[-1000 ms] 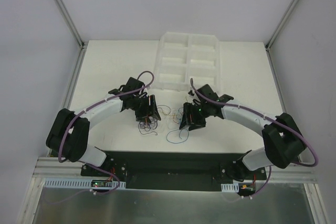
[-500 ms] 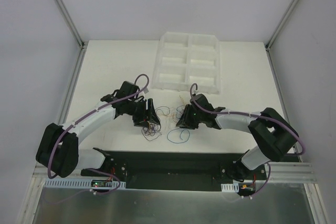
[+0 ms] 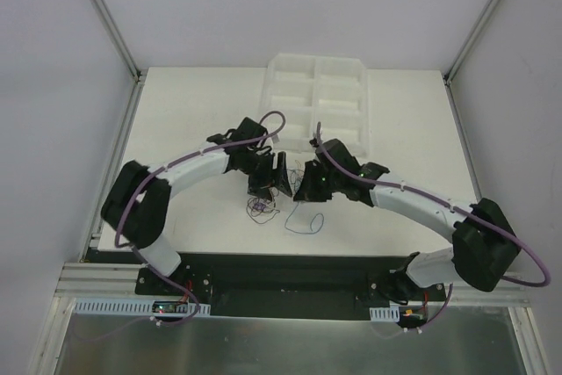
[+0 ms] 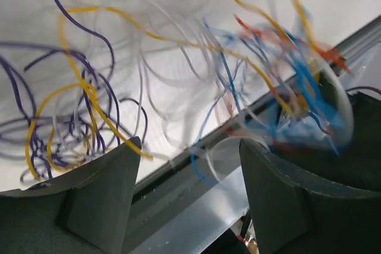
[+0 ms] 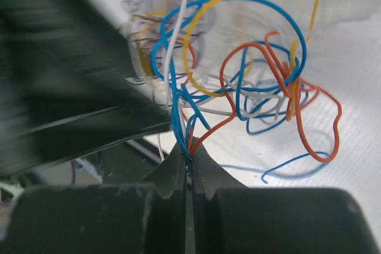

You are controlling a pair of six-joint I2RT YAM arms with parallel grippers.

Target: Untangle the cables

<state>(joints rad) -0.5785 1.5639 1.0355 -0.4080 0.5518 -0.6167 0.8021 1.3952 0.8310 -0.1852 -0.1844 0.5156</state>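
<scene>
Thin multicoloured cables: bunched between grippers, 6 o'clock of white compartment tray | black two-finger right gripper: clamped on blue and red strands | black left gripper: fingers apart, blurred strands apparently loose between

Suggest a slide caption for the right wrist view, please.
Right gripper shut on blue and orange strands of the tangled cables.

Top view light: bright, even, diffuse from above; faint soft shadows on white table.
Top view focus: sharp throughout, slight grain.
Left wrist blur: cables smeared by motion at right, purple loops at left clearer.
Right wrist focus: central strands crisp, left third dark and smeared.
</scene>
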